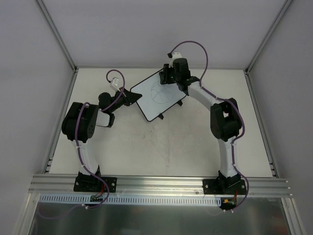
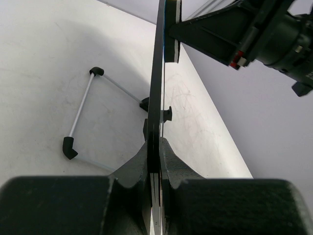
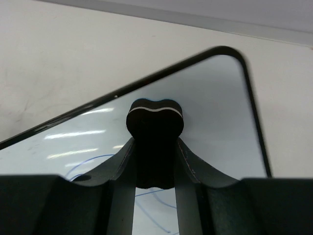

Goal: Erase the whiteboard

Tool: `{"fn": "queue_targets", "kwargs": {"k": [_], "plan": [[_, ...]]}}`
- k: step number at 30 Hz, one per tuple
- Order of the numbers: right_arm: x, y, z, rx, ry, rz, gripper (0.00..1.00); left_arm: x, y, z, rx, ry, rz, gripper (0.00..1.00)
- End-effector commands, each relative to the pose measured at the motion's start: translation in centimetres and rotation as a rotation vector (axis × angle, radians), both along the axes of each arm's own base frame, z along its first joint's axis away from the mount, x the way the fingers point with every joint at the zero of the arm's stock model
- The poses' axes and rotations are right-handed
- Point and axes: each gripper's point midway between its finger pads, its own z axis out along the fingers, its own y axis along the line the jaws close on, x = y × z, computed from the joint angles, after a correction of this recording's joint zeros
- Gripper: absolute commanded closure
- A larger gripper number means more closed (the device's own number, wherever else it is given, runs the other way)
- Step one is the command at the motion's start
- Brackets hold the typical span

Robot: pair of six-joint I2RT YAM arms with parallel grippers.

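The whiteboard (image 1: 159, 95) is a small white board with a thin black rim, tilted at the table's far middle, with a blue scribble on it. My left gripper (image 1: 133, 96) is shut on its left edge; in the left wrist view the board's rim (image 2: 157, 88) runs edge-on between the fingers. My right gripper (image 1: 166, 77) is over the board's far corner, shut on a small black eraser (image 3: 154, 122) that sits against the white board (image 3: 215, 117). Blue lines (image 3: 83, 166) show below the eraser.
A wire stand with black end caps (image 2: 80, 110) sticks out behind the board toward the table. Grey enclosure walls stand at the back and sides. The aluminium rail (image 1: 156, 183) with both arm bases runs along the near edge.
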Motion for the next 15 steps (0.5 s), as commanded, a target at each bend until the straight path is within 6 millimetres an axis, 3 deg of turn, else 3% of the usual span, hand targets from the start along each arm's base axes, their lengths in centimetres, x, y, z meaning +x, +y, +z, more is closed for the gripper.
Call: {"fn": "queue_targets", "kwargs": {"k": [1, 3, 9, 15], "plan": [[1.4, -3.8, -2.9, 0.014, 0.098, -0.152, 1.00, -0.9, 0.1, 6.3, 0.019, -0.403, -0.001, 1.00], [2.3, -5.7, -3.4, -0.008, 0.098, -0.219, 1.00, -0.9, 0.1, 6.2, 0.021, -0.404, -0.001, 1.00], [2.3, -9.9, -7.1, -0.039, 0.192, -0.357, 1.00, -0.9, 0.1, 6.3, 0.021, -0.405, -0.001, 1.00], [2.0, -10.0, -8.3, -0.023, 0.230, -0.340, 1.00, -0.9, 0.1, 6.2, 0.021, -0.404, -0.002, 1.00]]}}
